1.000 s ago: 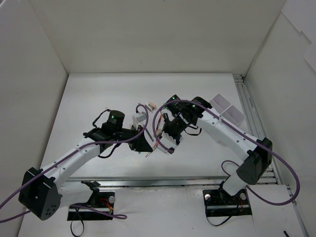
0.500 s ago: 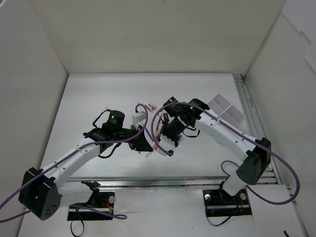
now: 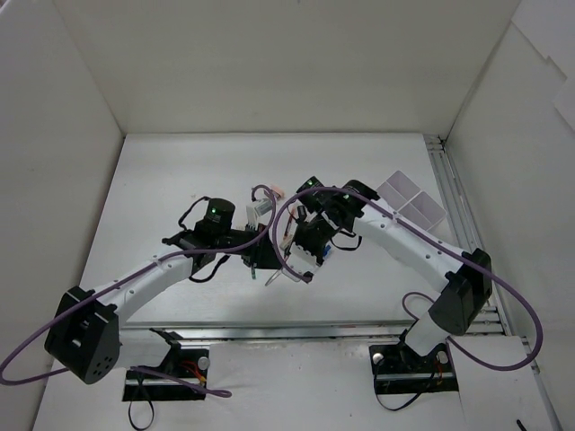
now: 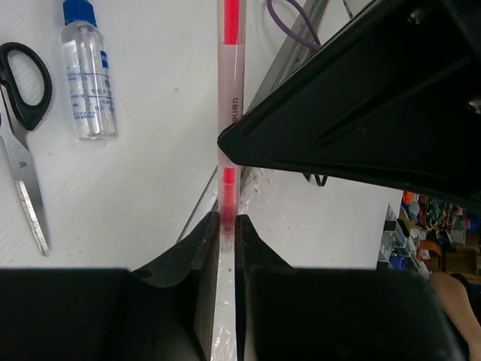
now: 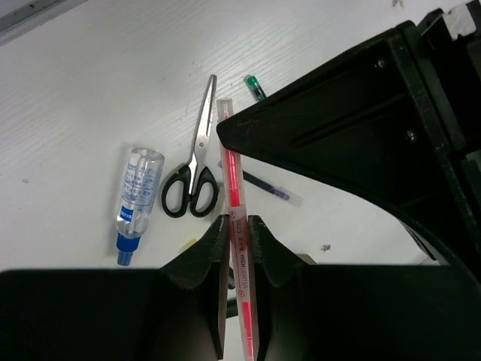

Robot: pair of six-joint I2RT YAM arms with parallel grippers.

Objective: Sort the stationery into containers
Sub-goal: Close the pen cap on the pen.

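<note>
Although the overhead view buries it under wrists and purple cable, the pink pen [image 4: 229, 98] is in the air at mid-table, shared by both arms. On the left, the left gripper [image 4: 228, 226] is clenched on one end of it, fingers pressed to either side of the barrel. The pen runs straight out from them until the black body of the other gripper crosses it. On the table [image 3: 180, 180] below lie the scissors [image 4: 30, 203] and, just beside them but apart, the glue bottle [image 4: 90, 83], both loose. Further right, the right gripper [image 5: 234, 226] looks likewise closed on the same pen, so the barrel bridges the two tools, its long axis lying roughly left to right between them. A green pen [image 5: 255, 86] and a dark pen [image 5: 267, 188] show beyond, the green one partly covered by the left arm's housing.

The organizer tray [image 3: 411, 202] sits well off to the right and a little farther back, beside the right forearm. The tray lies rightward of the pen and the right arm is much the nearer, so I judge the left should let go and the right should carry. What the compartments hold cannot be made out, and the left wrist view cuts off the pen's far end.
</note>
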